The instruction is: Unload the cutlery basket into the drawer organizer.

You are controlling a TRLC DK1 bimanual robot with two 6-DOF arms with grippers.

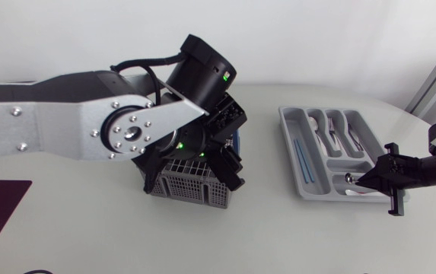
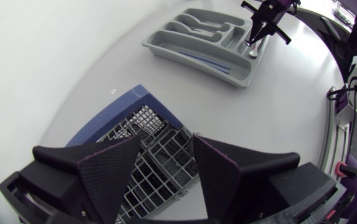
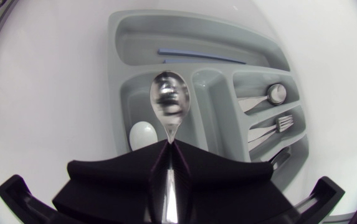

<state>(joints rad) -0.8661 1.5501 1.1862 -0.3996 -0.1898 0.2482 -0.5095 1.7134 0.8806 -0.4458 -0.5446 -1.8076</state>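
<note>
1. My right gripper (image 3: 169, 155) is clenched on a spoon (image 3: 169, 102). The handle is pinched between both fingers and the bowl sticks out ahead of them.
2. The spoon's bowl hangs over the drawer organizer (image 3: 119, 74), above a compartment next to the long slot that holds two blue sticks (image 3: 200, 56). I cannot tell whether the bowl touches the floor of the compartment.
3. A white rounded piece (image 3: 142, 134) lies in that same compartment, just beside the bowl.
4. Further compartments hold a fork (image 3: 278, 121) and another spoon (image 3: 275, 93), both lying flat.
5. In the head view my right arm comes in from the side, and its gripper (image 1: 362, 181) has its tips at the organizer's (image 1: 297, 152) near end.
6. My left gripper (image 2: 166, 180) is released, with its two wedge fingers spread apart and nothing pinched between them.
7. It hovers right above the cutlery basket (image 2: 159, 146) — grey mesh with a blue part on one side, seen through the gap between the fingers.
8. The basket (image 1: 195, 186) stands on the table (image 1: 88, 236), well apart from the organizer and largely covered by my left arm in the head view.
9. From the left wrist view the organizer (image 2: 184, 53) lies far ahead across the table, with the right gripper (image 2: 256, 31) at its far end.
</note>
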